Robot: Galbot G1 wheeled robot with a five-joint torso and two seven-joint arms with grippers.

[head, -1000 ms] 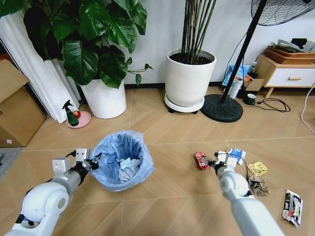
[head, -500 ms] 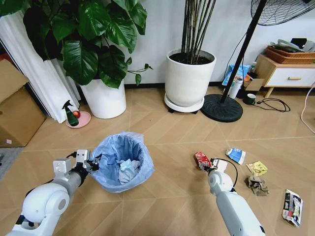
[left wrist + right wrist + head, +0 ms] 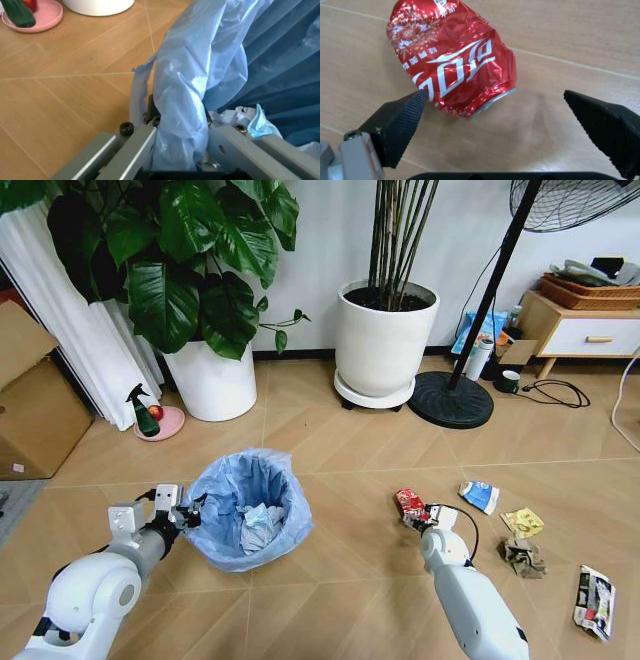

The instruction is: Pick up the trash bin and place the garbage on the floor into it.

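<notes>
Herringbone wood floor [image 3: 340,580] runs back to a white wall, where two white plant pots [image 3: 386,340] and a fan stand [image 3: 452,400] sit behind the work.

Judged from the layout, the step in hand is collecting the next piece of litter. The bin [image 3: 250,508] sits low on the robot's left, its blue liner open and some crumpled white and pale blue waste already inside. The left end effector [image 3: 180,508] is clamped on the liner at the bin's near-left rim; the left wrist view shows its fingers [image 3: 135,150] pinching a bunched fold of blue plastic [image 3: 185,112].

The right end effector [image 3: 428,515] is down at the floor, right of the bin, just beside the can [image 3: 409,505]. In the right wrist view its two dark ribbed pads [image 3: 402,120] stand wide apart with nothing between them yet. The can [image 3: 455,63] lies on its side ahead of them, nearer one pad than the other.

The can is red with white lettering, crushed and dented, its silver rim bent. Thin crumpled metal like that should give a little more under pressure, so the grip ought to hold.

The next move calls for shifting the open fingers forward until the can sits centred between the pads, then closing across its flattened body.

Farther right lie a blue-white packet [image 3: 480,496], a yellow wrapper [image 3: 523,523], a brown wad [image 3: 523,558] and a carton [image 3: 594,600], all well apart from the bin.
</notes>
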